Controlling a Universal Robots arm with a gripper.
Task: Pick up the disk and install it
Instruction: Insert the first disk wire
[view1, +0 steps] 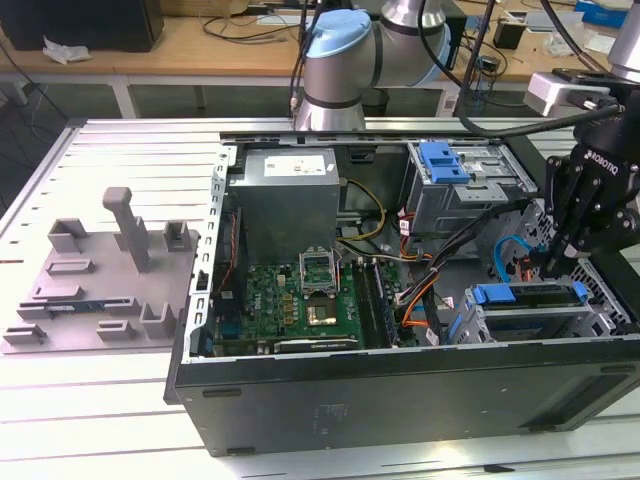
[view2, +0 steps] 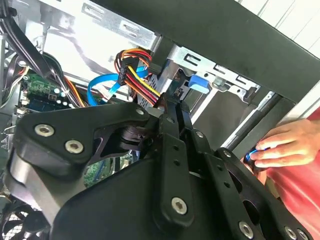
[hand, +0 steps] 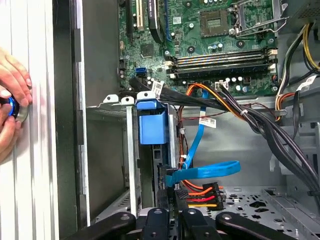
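The gripper (view1: 554, 266), pressed together, sits by the disk (view1: 530, 294) in its bay (view1: 540, 325); the disk looks stiff, heavy and breakable, best held by its blue frame (hand: 152, 126).

The case (view1: 400, 395) is black outside, grey metal within. The board (view1: 300, 300) is green with black slots. The supply box (view1: 290, 195) is grey. The disk (view1: 530, 295) has a bright blue frame; the upper tab (view1: 445, 162) is the same blue. A flat cable (hand: 205, 172) is blue, the bundle (hand: 200, 192) orange, red, yellow and black. The hand (view1: 553, 268) is black. The counter (view1: 100, 420) is white, ribbed.
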